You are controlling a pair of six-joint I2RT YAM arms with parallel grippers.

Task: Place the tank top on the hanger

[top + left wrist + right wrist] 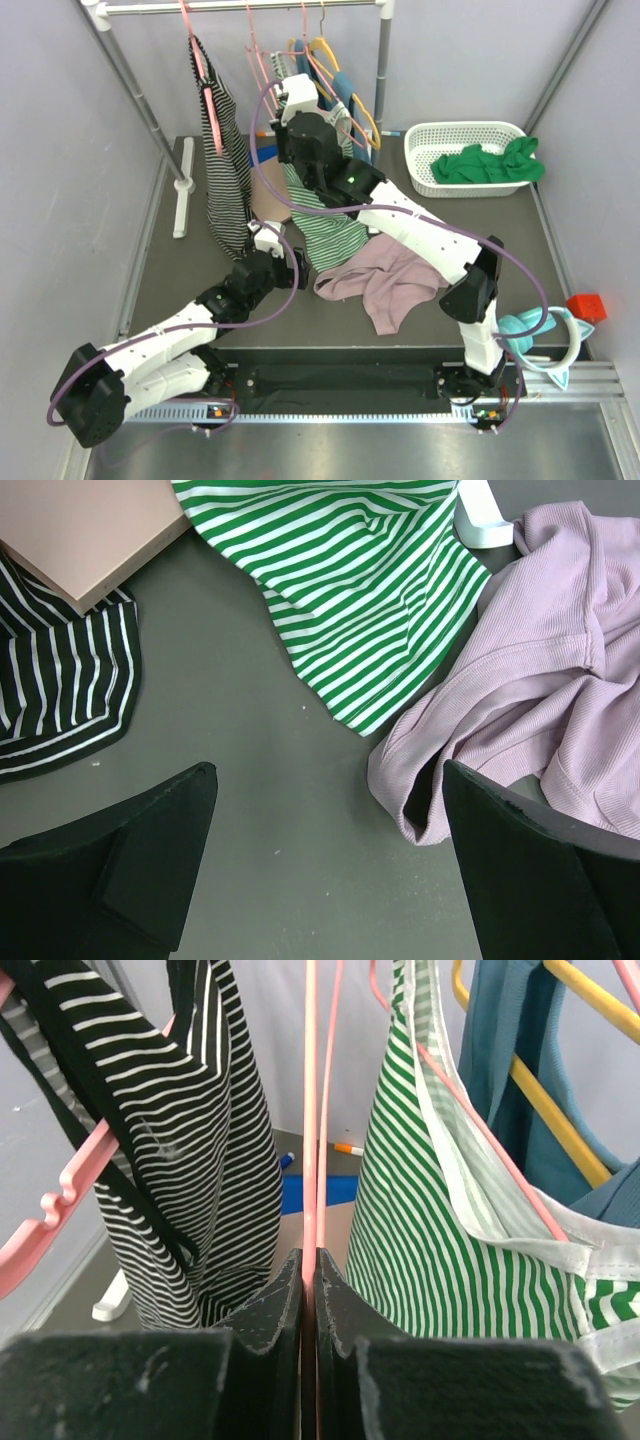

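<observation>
The dusty-pink tank top lies crumpled on the dark table, right of centre; in the left wrist view the tank top fills the right side. My left gripper hovers low just left of it, open, with bare table between its fingers. At the rail, my right gripper is shut on the thin salmon-pink hanger, whose wire runs straight up from between the jaws. The hanger hangs between the two striped tops.
A black-and-white striped top hangs left on a pink hanger. A green-and-white striped top drapes down onto the table. Yellow hangers with a blue garment hang to the right. A white basket holds green cloth. A tan box sits behind.
</observation>
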